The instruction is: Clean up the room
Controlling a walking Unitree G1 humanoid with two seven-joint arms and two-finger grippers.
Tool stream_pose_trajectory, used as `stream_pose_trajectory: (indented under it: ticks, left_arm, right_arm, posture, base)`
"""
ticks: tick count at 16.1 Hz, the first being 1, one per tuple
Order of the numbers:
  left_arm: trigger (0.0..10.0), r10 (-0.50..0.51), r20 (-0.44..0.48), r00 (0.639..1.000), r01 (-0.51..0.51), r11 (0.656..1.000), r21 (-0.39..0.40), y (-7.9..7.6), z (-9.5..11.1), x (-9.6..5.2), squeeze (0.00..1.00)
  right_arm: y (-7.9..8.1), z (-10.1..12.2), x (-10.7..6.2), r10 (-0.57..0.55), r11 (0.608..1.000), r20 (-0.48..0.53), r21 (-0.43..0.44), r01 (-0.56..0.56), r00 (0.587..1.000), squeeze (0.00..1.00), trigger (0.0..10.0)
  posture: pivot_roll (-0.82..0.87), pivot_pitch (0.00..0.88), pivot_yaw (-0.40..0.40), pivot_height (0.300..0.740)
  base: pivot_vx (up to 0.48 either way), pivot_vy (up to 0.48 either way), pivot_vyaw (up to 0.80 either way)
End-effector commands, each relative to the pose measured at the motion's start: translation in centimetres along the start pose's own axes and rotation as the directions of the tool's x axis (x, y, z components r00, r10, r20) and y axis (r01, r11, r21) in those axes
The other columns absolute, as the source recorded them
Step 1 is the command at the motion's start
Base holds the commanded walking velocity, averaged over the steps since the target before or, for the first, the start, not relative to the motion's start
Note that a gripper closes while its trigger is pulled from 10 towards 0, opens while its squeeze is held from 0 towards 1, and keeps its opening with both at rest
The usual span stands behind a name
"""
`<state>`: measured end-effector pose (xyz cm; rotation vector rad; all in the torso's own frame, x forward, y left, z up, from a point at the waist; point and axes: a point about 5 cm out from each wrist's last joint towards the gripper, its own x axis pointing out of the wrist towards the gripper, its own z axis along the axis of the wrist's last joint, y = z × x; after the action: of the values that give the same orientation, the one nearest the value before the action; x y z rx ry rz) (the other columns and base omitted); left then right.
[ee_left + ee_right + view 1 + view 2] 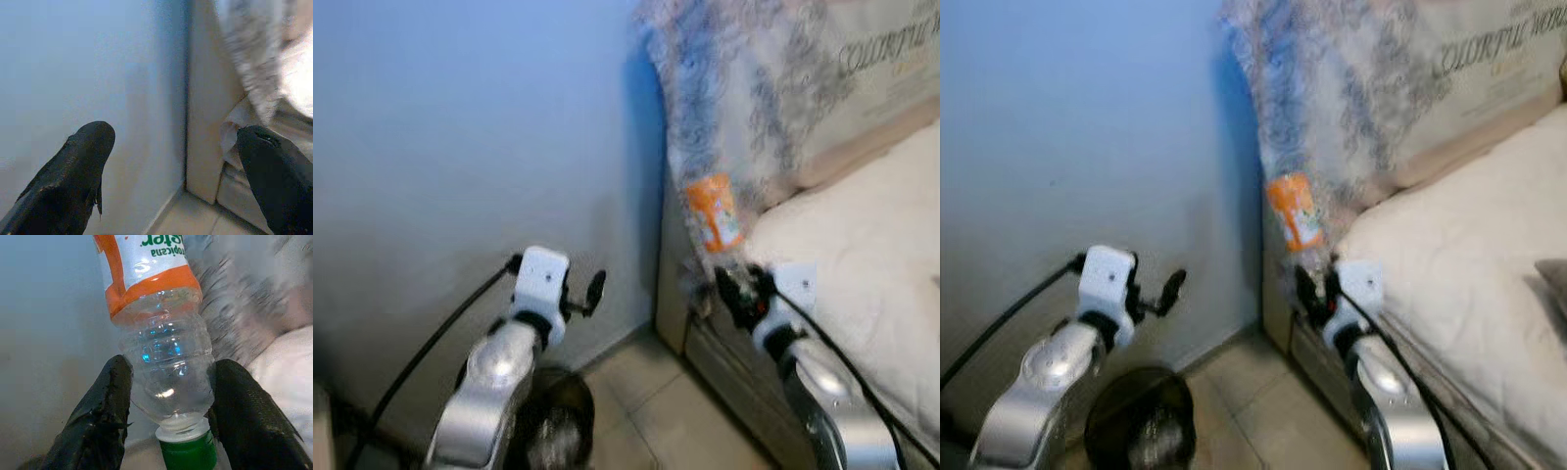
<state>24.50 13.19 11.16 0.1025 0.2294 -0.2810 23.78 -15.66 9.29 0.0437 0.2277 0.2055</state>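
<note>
An empty clear plastic bottle (164,367) with an orange and white label (713,212) and a green cap (188,450) is held upside down by my right gripper (729,284), whose fingers (100,416) are shut on its neck end. The bottle is raised beside the corner of the bed (862,255). My left gripper (592,291) is open and empty, held up in front of the bluish wall (460,147). Its two black fingers (68,176) stand wide apart in the left wrist view.
A dark round bin (1141,421) stands on the tiled floor (656,411) below my left arm, close to the wall. A grey patterned pillow (754,88) leans at the bed's head. The bed frame (208,122) meets the wall in the corner.
</note>
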Motion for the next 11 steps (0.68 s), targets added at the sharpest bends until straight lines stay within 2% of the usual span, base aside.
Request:
stream_pose_trajectory:
  ticks: [1,4,5,7,9,11]
  left_arm:
    - [10.0,0.049,-0.023,0.999,-0.049,0.999,-0.019,0.8,-0.2,-0.3,0.0]
    - [10.0,0.074,-0.03,0.997,-0.075,0.997,-0.031,1.1,-0.3,-0.5,0.0]
    - [10.0,0.121,-0.015,0.993,-0.121,0.992,0.04,1.6,-0.3,-0.5,0.0]
    - [10.0,0.157,0.008,0.988,-0.157,0.987,0.026,1.8,-0.3,-0.8,0.0]
    - [10.0,0.16,0.007,0.987,-0.16,0.987,0.02,1.7,-0.3,-1.0,0.0]
    - [10.0,0.174,0.006,0.985,-0.174,0.985,0.009,1.7,-0.3,-1.1,0.0]
  right_arm:
    - [0.1,0.3,0.0,0.005,1.0,0.0,-0.012,-0.005,1.0,0.0,10.0]
    - [0.0,-0.1,-0.2,0.003,1.0,-0.021,-0.02,-0.004,1.0,0.0,10.0]
    - [-0.1,-0.2,-0.2,0.004,1.0,-0.038,-0.031,-0.005,0.999,0.0,10.0]
    - [0.4,-0.3,-0.1,0.053,0.996,-0.069,-0.073,-0.058,0.996,0.0,10.0]
    - [0.4,-0.3,-0.1,0.064,0.995,-0.077,-0.078,-0.07,0.995,0.0,10.0]
    - [0.3,-0.3,0.1,0.071,0.994,-0.088,-0.081,-0.078,0.994,0.0,10.0]
  posture:
    - [0.04,0.0,0.052,0.74]
    - [0.04,0.0,0.047,0.74]
    - [0.03,0.0,0.044,0.74]
    - [0.03,0.0,0.03,0.74]
    - [0.03,0.0,0.02,0.74]
    - [0.03,0.0,0.008,0.74]
  base:
    - [0.0,0.0,0.8]
    - [0.0,0.0,0.8]
    - [0.0,0.0,0.8]
    - [0.0,0.0,0.8]
    - [0.0,0.0,0.8]
    - [0.0,-0.48,0.8]
